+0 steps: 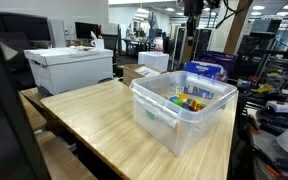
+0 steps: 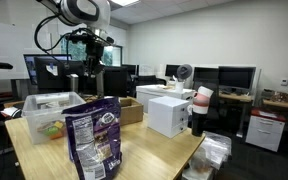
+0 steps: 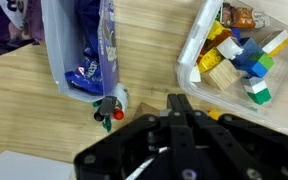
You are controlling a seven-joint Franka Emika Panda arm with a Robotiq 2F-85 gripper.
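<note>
jaws: clenched, nothing grasped, held above light wooden worktop (image 3: 44,120) | nearest: small green, red and black markers, grouped against open blue-purple snack box (image 3: 89,50) | beside: clear plastic bin (image 3: 187,70), filled with coloured toy blocks (image 3: 239,55)

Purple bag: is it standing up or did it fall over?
Standing up. In an exterior view the bag stands upright on the table, its printed back facing the camera and its top edge highest.

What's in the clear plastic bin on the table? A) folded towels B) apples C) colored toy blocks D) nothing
C: the wrist view looks straight down into the bin and shows yellow, blue and green blocks piled inside.
</note>
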